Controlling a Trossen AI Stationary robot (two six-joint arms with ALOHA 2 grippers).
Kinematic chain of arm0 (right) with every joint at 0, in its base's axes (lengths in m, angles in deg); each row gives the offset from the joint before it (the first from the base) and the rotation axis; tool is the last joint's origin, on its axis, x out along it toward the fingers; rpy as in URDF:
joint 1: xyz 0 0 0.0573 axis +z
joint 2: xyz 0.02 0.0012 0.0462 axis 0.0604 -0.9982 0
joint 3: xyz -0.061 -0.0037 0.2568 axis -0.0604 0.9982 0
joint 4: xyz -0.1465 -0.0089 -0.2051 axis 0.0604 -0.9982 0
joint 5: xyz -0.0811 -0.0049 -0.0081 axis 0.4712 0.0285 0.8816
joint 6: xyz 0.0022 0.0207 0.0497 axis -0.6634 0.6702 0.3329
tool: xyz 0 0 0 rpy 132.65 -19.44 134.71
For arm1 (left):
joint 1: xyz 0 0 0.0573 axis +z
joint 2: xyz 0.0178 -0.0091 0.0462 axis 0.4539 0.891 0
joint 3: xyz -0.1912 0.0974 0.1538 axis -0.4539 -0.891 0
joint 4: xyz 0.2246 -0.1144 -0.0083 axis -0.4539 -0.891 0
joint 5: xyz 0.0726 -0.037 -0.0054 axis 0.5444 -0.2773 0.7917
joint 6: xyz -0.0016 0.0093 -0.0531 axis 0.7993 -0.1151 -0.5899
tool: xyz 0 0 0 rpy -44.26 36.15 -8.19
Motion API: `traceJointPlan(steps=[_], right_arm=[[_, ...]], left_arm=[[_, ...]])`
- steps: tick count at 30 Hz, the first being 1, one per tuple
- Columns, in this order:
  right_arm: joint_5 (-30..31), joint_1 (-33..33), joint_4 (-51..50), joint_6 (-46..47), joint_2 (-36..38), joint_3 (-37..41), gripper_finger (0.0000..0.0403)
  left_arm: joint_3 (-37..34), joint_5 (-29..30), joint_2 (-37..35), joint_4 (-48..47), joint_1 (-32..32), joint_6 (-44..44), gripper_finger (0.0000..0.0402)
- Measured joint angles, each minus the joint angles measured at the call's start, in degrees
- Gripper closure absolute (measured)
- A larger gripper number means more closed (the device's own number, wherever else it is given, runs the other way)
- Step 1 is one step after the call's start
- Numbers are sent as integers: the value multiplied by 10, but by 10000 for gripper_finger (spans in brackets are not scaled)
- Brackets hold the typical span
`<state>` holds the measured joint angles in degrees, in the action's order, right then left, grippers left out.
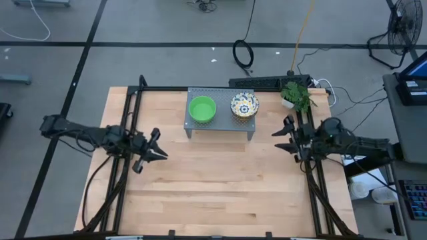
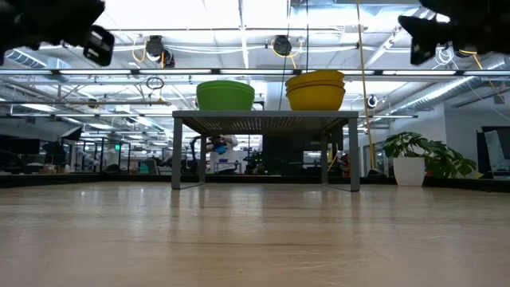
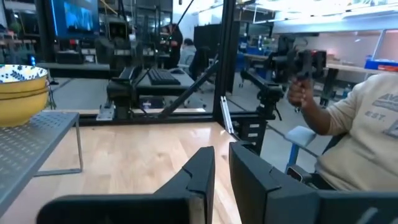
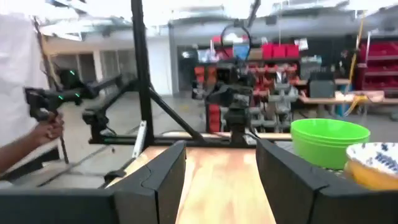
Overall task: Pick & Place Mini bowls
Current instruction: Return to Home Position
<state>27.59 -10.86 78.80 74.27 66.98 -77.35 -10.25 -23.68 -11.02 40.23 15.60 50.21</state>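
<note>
High view is showing green bowls (image 1: 202, 109) and patterned bowls (image 1: 244, 105) stacked: likely light, rigid, slick, best pinched at rims. Left gripper (image 1: 160, 148) is idling slightly parted, right gripper (image 1: 280, 135) half open.

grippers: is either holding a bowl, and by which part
Nothing is held. Left gripper and right gripper are both empty, away from the green bowls and patterned bowls on the stand.
</note>
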Motion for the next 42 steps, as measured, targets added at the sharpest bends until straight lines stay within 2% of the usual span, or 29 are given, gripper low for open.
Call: traceJointPlan(steps=[5, 8, 14, 42], right_arm=[[30, 0, 32, 5, 80, 101, 220], [63, 0, 60, 0, 96, 132, 220], [86, 0, 50, -9, 80, 135, 220], [85, 0, 39, -9, 77, 138, 220]], left_arm=[[-43, 44, -57, 11, -42, 24, 350], [-64, 71, -71, 26, -63, 40, 350], [-79, 107, -74, 26, -85, 50, 350], [-79, 103, -73, 13, -87, 65, 350]])
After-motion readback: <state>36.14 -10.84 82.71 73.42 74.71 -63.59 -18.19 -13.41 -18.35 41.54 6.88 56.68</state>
